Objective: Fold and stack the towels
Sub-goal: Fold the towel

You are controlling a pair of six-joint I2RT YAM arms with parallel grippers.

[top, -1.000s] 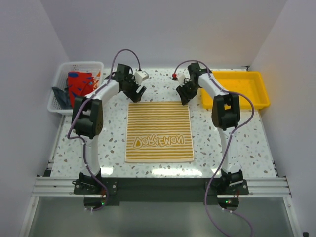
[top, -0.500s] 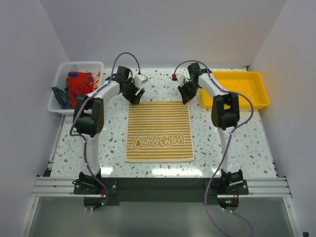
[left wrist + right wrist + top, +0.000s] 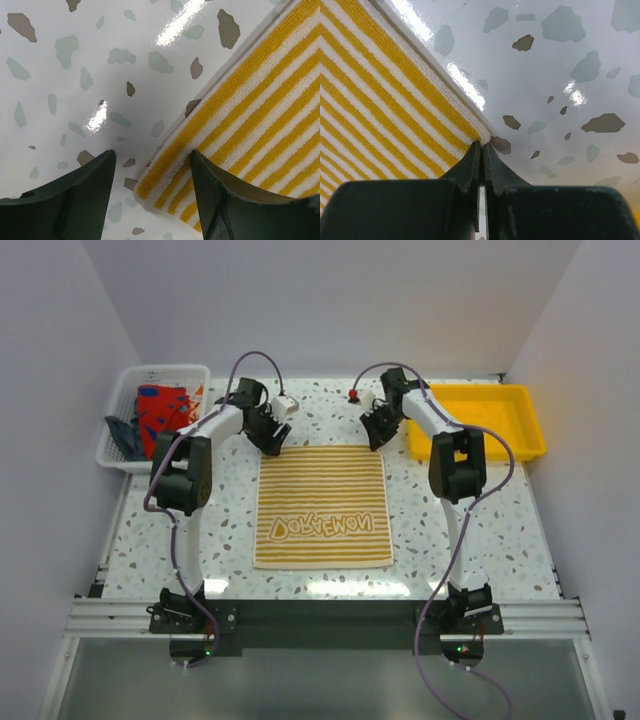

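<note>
Striped towel [image 3: 322,505] lies flat, long side running away from the arms. Left gripper [image 3: 151,159] stands open around one far corner; right gripper [image 3: 481,147] pinches the other.

The surface [image 3: 225,530] is a white terrazzo-patterned top, flecked with grey, brown and pale green chips, and glossy enough to throw back bright streaks of overhead light [image 3: 180,22], seen close up in both wrist views [image 3: 465,85]. Plain, pale lilac-white walls close it in on three sides: a back wall [image 3: 330,300], a left wall [image 3: 50,390] and a right wall [image 3: 600,390], all bare and evenly lit with soft shadows. Along the near edge runs a slotted aluminium rail [image 3: 330,618]. Below it lies a dull grey-green panel [image 3: 330,680]; whether that is floor or a lower shelf cannot be told.
</note>
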